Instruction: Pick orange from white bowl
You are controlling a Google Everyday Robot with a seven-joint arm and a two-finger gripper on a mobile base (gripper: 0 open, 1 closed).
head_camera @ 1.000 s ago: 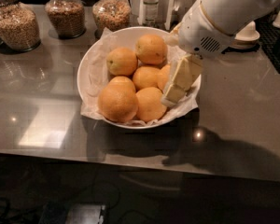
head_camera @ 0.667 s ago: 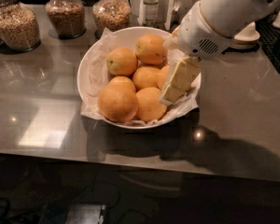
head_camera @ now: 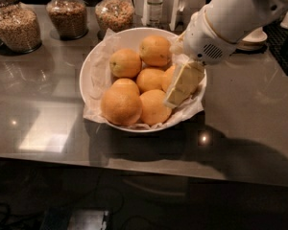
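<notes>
The white bowl [head_camera: 92, 66], wide and lined with crinkled white paper, stands on the dark counter and holds several oranges. The largest orange [head_camera: 121, 105] lies at the front left of the pile. Another orange [head_camera: 169, 75] lies at the right side, partly hidden by my gripper. My gripper [head_camera: 181, 86], cream-coloured under a white wrist, reaches down into the right side of the bowl. It sits against that right-hand orange and just above the front right orange [head_camera: 153, 107].
Three glass jars of grain or nuts [head_camera: 17, 25] [head_camera: 67, 14] [head_camera: 115, 11] stand behind the bowl at the back left. A bottle [head_camera: 155, 4] and small stacked white dishes [head_camera: 253, 36] stand at the back right. The counter's front edge runs below the bowl.
The gripper stays in the right side of the bowl, almost where it was. The oranges have not moved.
</notes>
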